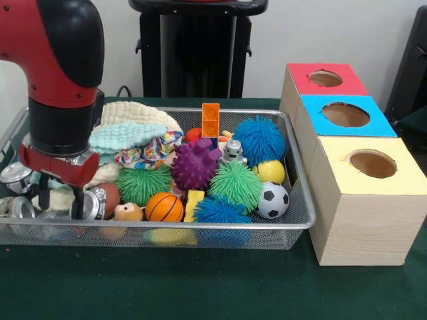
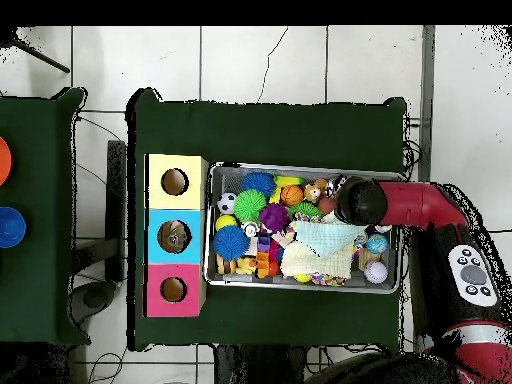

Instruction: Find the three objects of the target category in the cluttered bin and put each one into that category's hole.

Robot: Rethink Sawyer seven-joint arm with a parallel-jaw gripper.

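The silver wire bin [image 1: 293, 223] is packed with toys. My gripper [image 1: 60, 200] is at its left end, fingers apart and lowered among shiny metal cups [image 1: 97, 203] and a cream soft thing. It grips nothing I can see. In the pile are a purple spiky ball [image 1: 195, 165], green spiky balls [image 1: 237, 185], blue spiky balls [image 1: 259, 139], a soccer ball [image 1: 272, 200], a basketball [image 1: 164, 207] and an orange block [image 1: 211, 120]. In the overhead view the arm's head [image 2: 360, 200] hides the gripper over the bin [image 2: 300, 168].
Three boxes with round holes on top stand to the right of the bin: red [image 1: 325, 78] farthest, blue [image 1: 345, 115] in the middle, yellow [image 1: 372, 163] nearest. Knitted and patterned cloths [image 1: 137, 127] lie heaped at the bin's back left. The table cloth is dark green.
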